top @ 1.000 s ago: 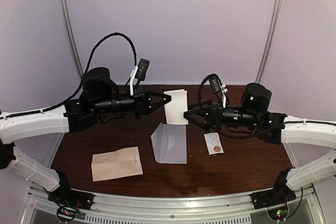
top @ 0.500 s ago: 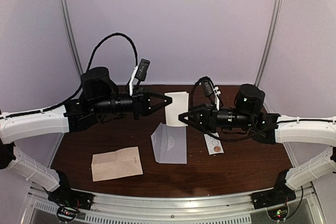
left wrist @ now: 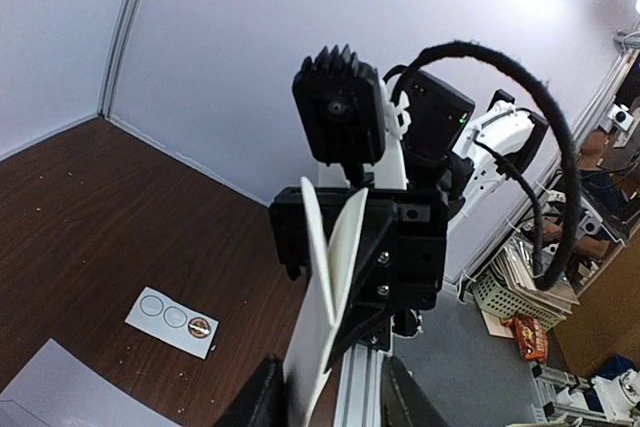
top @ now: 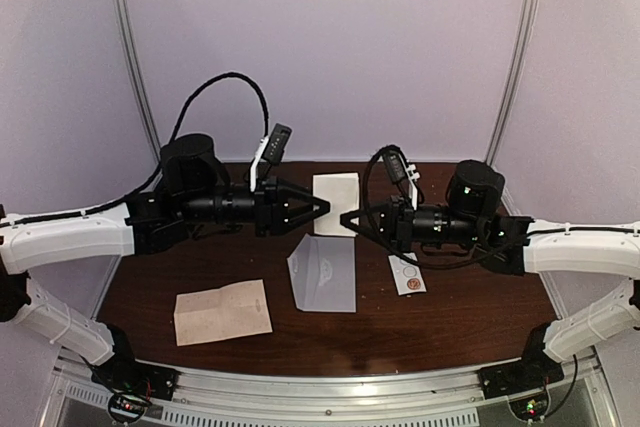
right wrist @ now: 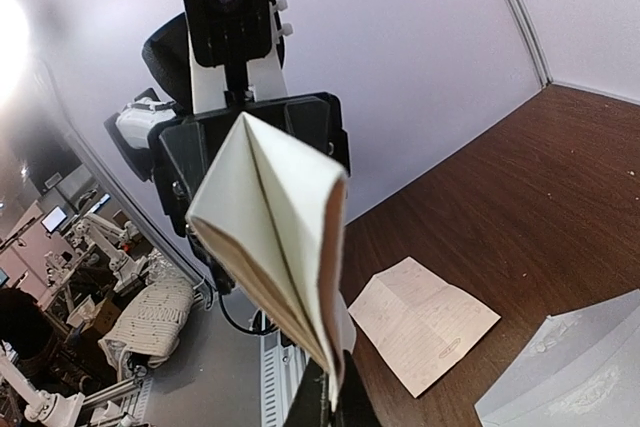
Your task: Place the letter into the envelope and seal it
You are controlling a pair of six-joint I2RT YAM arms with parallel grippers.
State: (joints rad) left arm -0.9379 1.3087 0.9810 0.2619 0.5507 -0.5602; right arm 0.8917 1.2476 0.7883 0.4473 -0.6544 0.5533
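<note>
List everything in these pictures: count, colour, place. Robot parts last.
envelope: one, pale grey, flat at the middle of the table, flap open
white folded sheet: one, white, held up above the far middle of the table, between the two pincers
tan creased sheet: one, light brown, flat at the near left
sticker strip: one, white with circles, one of them brown, right of the envelope
table: one, dark brown wood
arms: two, white and black, left and right, reaching inward
left pincer: one, black, open, the sheet between its fingers
right pincer: one, black, shut on the sheet
</note>
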